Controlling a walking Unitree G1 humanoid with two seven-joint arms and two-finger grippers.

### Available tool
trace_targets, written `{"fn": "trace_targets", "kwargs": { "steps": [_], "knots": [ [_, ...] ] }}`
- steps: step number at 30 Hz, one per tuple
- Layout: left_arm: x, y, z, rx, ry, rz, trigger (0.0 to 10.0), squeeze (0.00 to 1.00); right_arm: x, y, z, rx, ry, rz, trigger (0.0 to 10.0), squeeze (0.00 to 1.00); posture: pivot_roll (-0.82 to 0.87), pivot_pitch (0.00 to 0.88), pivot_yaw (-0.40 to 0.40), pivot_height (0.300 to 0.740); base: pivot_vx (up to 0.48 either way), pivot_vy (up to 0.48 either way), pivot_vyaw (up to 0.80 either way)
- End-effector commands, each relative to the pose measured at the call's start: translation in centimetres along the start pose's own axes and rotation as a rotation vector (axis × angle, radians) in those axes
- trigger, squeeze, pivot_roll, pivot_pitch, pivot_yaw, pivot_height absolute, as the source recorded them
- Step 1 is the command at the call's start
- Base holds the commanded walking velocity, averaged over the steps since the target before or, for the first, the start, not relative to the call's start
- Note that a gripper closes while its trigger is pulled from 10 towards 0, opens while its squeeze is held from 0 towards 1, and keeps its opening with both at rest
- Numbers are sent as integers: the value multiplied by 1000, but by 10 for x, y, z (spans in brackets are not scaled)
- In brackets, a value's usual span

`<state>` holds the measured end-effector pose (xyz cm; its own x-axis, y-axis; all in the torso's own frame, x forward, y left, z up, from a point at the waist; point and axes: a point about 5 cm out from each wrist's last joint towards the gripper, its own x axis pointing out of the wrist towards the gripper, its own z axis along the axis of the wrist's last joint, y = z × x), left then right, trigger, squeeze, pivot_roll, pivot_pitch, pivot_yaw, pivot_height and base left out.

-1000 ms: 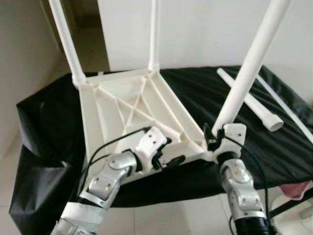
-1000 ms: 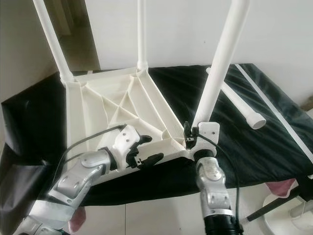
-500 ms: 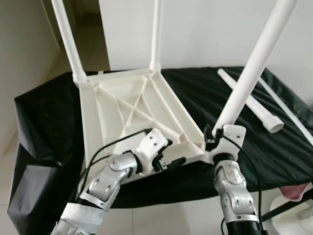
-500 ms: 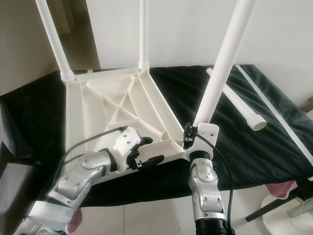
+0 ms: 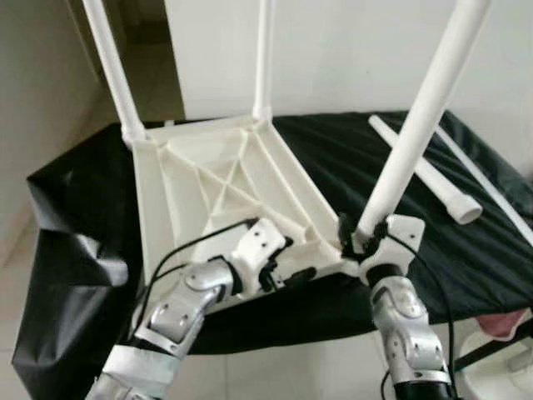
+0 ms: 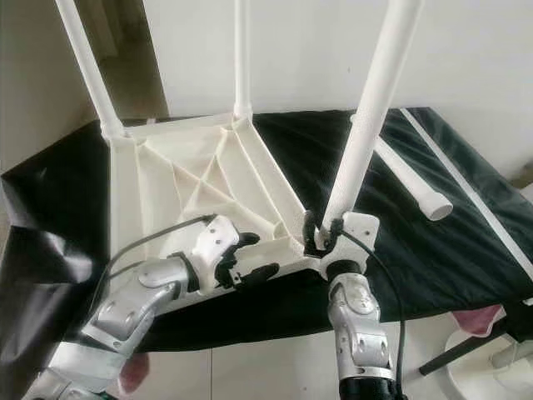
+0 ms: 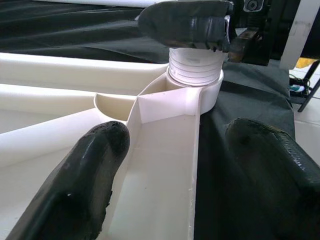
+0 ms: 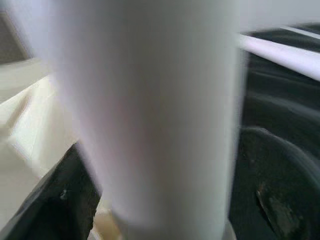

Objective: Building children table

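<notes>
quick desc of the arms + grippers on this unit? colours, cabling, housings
Both arms are silver, segmented metal with rounded joints. Each wrist carries a white plastic housing, ahead of which sit two long black fingers: left gripper, right gripper. A thin black cable loops from each wrist housing back along the forearm. Fingers look matte, rounded, slightly scuffed.

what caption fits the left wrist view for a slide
Left pincer open astride the upturned white plastic table top's rim, right pincer open around the white leg at its corner socket.

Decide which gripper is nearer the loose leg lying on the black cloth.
Right. The right gripper stands open around the upright leg beside the loose leg; the left gripper straddles the tabletop's near edge.
</notes>
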<state>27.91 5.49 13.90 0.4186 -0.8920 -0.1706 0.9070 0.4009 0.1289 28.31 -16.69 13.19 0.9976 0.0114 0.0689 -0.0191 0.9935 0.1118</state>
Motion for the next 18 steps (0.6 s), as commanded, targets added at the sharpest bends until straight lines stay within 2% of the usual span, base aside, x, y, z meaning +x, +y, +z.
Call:
{"fn": "trace_targets", "kwargs": {
  "steps": [1,2,4,5,6,8,12,14,18],
  "knots": [
    [-1,-1,3,19,0,-13,10000,0,-2,-5,-5,-5,26,47,10000,1000,41,0,-20,740,0,0,0],
    [-1,-1,3,23,1,-16,10000,0,-2,-8,-6,-21,19,64,10000,0,42,0,-21,740,0,0,0],
    [-1,-2,3,26,1,-18,10000,0,-2,-10,-6,-29,13,72,10000,0,42,0,-21,740,0,0,0],
    [0,-2,3,36,11,-19,10000,0,-1,-13,-8,-64,24,166,10000,0,42,0,-22,740,0,0,0],
    [0,-2,3,36,11,-19,10000,0,-1,-13,-8,-64,24,166,10000,0,42,0,-22,740,0,0,0],
    [1,-1,4,36,11,-22,10000,0,0,-16,-7,-100,42,278,10000,0,44,0,-22,740,0,0,0],
    [1,0,5,39,6,-22,10000,0,1,-19,-5,-149,47,335,10000,0,44,0,-24,740,0,0,0],
    [1,1,6,46,10,-24,10000,0,3,-21,-4,-179,61,403,10000,0,45,0,-25,740,0,0,0],
    [2,0,6,49,8,-27,10000,0,5,-22,-3,-192,79,487,10000,0,42,0,-23,740,0,0,0]
  ]
}}
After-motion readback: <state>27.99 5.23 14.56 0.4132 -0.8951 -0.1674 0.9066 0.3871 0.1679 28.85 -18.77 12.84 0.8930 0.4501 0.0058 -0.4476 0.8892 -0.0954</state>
